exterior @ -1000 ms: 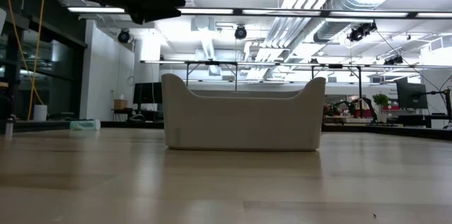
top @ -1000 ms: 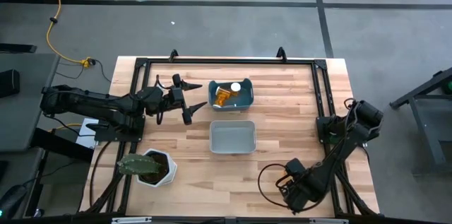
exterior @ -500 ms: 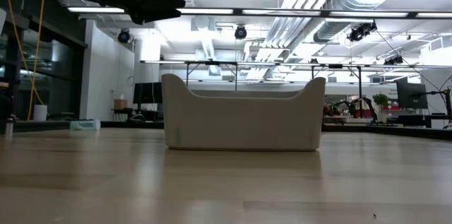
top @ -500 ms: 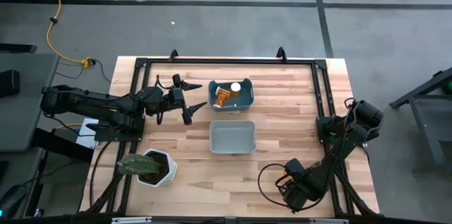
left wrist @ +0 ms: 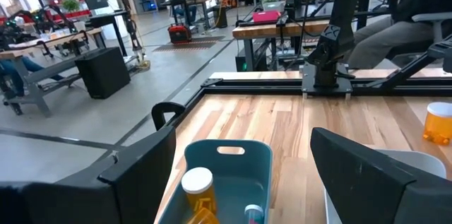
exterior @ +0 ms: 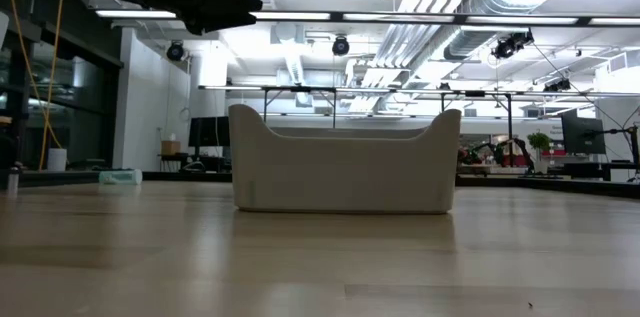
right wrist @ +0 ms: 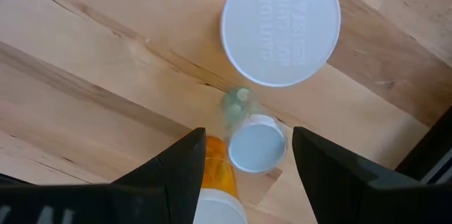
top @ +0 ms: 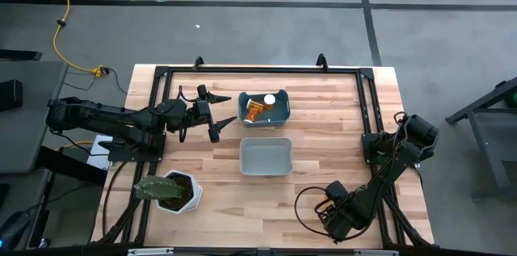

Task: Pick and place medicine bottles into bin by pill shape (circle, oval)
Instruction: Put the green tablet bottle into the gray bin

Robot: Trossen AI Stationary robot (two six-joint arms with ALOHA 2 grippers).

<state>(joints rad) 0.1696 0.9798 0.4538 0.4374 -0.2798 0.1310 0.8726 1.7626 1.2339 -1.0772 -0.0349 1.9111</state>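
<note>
A teal bin (top: 264, 107) at the far middle holds an orange medicine bottle (top: 255, 111) with a white cap, also seen in the left wrist view (left wrist: 198, 187). My left gripper (top: 230, 108) hovers open and empty just left of that bin (left wrist: 244, 136). My right gripper (top: 333, 217) points down at the table's near right and is open (right wrist: 247, 146). Below it stand a bottle with a big white cap (right wrist: 281, 26), a small greenish bottle (right wrist: 253, 140) and an orange bottle (right wrist: 214, 174). The fingers stand on either side of the last two. The right arm hides these bottles in the high view.
A white bin (top: 266, 157) stands at the table's middle, and fills the low view (exterior: 345, 162). A white plant pot (top: 174, 191) sits near left. The orange bottle (left wrist: 439, 122) under my right gripper shows beyond the white bin in the left wrist view. A black frame (top: 258, 70) rims the table.
</note>
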